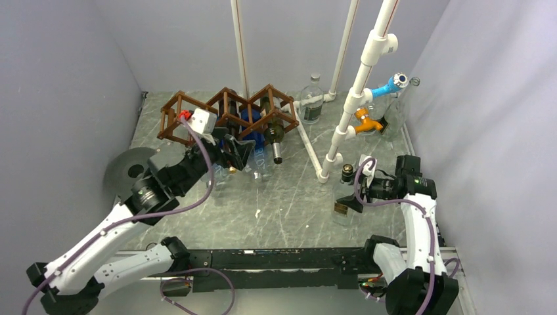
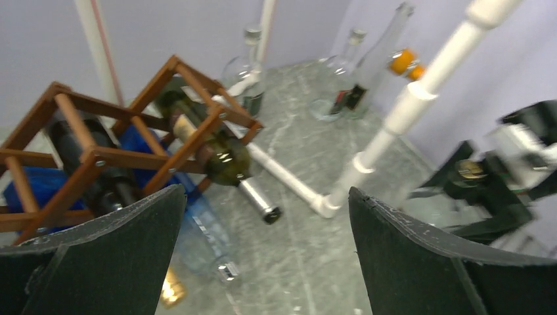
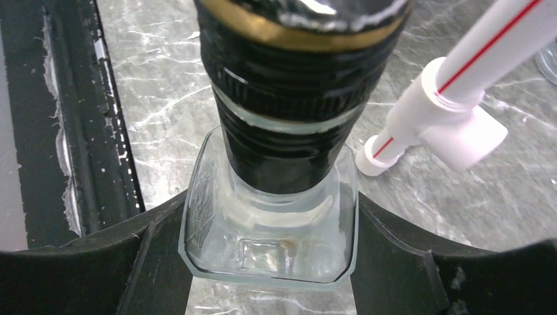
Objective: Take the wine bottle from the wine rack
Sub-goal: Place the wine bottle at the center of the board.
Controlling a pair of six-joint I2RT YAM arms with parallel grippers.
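Bottle [image 3: 281,125] clamped in right tool [image 3: 269,252]; left tool [image 2: 264,220] agape.

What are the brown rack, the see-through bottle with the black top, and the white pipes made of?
The rack looks like wood: brown, matte, square-cut bars. The bottle looks like glass: see-through and shiny, with thick moulded edges. Its black ribbed top could be plastic or metal. The pipes look like smooth white plastic with chunky joints.

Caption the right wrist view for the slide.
Right tool grips an upright square clear bottle, black cap, beside a white pipe.
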